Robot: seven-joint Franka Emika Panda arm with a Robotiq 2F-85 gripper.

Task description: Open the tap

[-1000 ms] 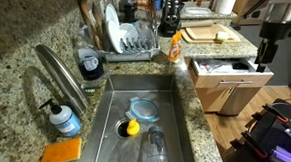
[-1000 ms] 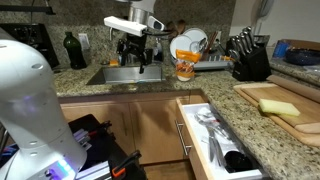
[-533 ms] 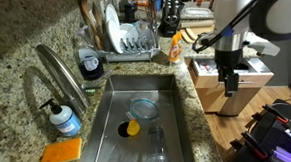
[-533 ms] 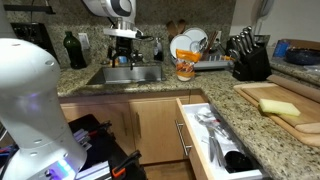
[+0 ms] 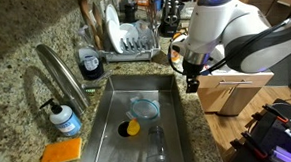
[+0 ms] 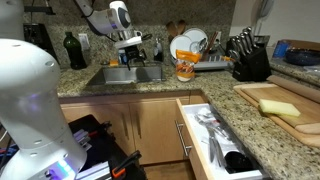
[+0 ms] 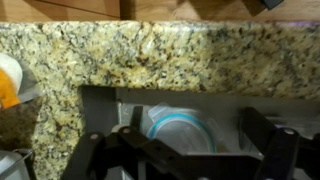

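The tap [image 5: 59,73] is a tall brushed-steel gooseneck at the left side of the sink [image 5: 164,85] in an exterior view. My gripper [image 5: 191,83] hangs over the sink's opposite rim, far from the tap, with nothing in it. In the wrist view its dark fingers [image 7: 185,152] are spread wide apart over the basin, just past the granite counter edge [image 7: 160,55]. In an exterior view the arm and gripper [image 6: 133,48] stand over the sink, and I cannot make out the tap there.
A soap bottle with blue liquid [image 5: 62,118] and an orange sponge [image 5: 61,152] sit by the tap's base. The basin holds a blue-rimmed clear container [image 5: 142,108] [image 7: 180,128], a yellow item [image 5: 132,127] and a glass [image 5: 157,145]. A dish rack [image 5: 128,37] and an open drawer [image 5: 231,79] are nearby.
The arm has swung from beside the open drawer toward the sink, and the gripper now hangs over the sink's rim. Nothing in the sink has moved.
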